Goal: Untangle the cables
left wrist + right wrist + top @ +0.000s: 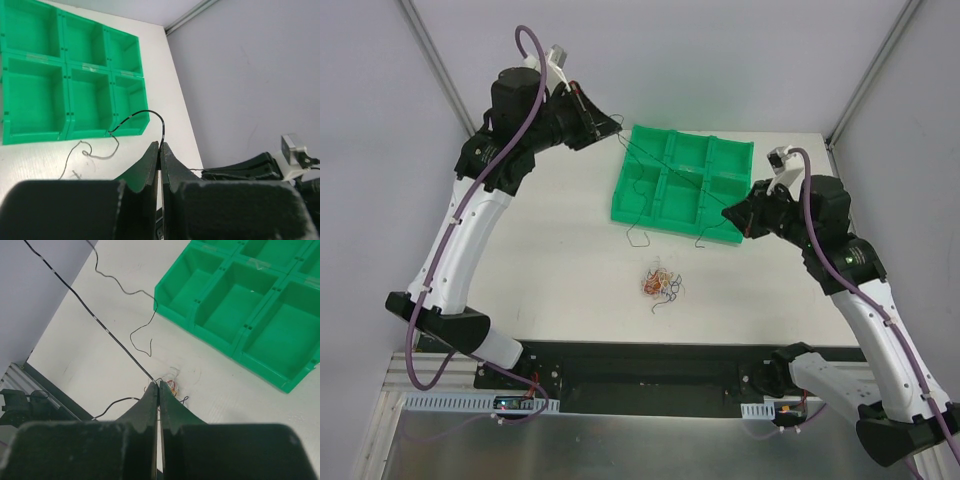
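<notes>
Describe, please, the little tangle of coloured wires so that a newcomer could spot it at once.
Find the green plastic six-compartment tray on the white table. In front of its near edge, toward the arm bases, lies a small clump of thin red, orange and white wires. Unlike the single dark wires trailing beside the tray, it is bunched and multicoloured.

green tray [670, 224]: six compartments, far side | white table [560, 250]: tray rests on it

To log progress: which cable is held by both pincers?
The black cable, stretched over the green tray between the left pincer and right pincer; the other cables lie heaped on the table.
</notes>
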### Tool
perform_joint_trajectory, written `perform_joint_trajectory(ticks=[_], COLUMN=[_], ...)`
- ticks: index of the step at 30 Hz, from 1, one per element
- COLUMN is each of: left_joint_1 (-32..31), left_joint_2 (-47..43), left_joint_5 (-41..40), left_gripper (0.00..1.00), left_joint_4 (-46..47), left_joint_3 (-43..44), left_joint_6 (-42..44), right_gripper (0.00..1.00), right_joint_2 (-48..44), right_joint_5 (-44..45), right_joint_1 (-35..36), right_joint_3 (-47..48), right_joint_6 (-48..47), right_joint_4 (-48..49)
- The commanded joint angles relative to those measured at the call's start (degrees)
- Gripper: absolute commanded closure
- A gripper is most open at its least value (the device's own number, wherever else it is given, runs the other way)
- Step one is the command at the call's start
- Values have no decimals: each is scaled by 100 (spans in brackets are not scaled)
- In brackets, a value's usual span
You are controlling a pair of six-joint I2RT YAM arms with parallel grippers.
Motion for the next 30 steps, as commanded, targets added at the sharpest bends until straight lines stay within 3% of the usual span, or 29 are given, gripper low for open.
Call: perform_joint_trajectory(ticks=[1, 4, 8, 12, 19, 24, 27, 30], left_joint_1=[118, 118, 118, 118, 109, 101, 48, -31], left_joint_2=[-46, 112, 226, 489, 876, 930, 912, 903], left_joint_5=[1, 546, 995, 1636, 2594, 2964, 3148, 3280], left_gripper=[100, 100, 100, 100, 100, 100, 100, 100], left_joint_4=[419, 577, 805, 894, 894, 902, 902, 902], left_joint_3=[720, 940, 1011, 1265, 1573, 1573, 1503, 1485], left_joint_6=[394, 298, 219, 87, -133, -133, -72, -54], right_gripper=[100, 100, 96, 50, 4, 2, 2, 1], right_joint_2=[-55, 208, 604, 903, 1675, 2309, 2468, 2766], right_joint_5=[371, -340, -492, -1053, -1863, -1985, -2319, -2566], right_joint_1=[-45, -18, 43, 34, 43, 26, 26, 61], right_joint_3=[-32, 108, 285, 618, 2348, 3220, 3036, 3071], right_joint_6=[-372, -346, -197, -398, -409, 794, 1717, 2167], right_joint_4=[-574, -372, -310, -389, -276, 573, 1822, 2291])
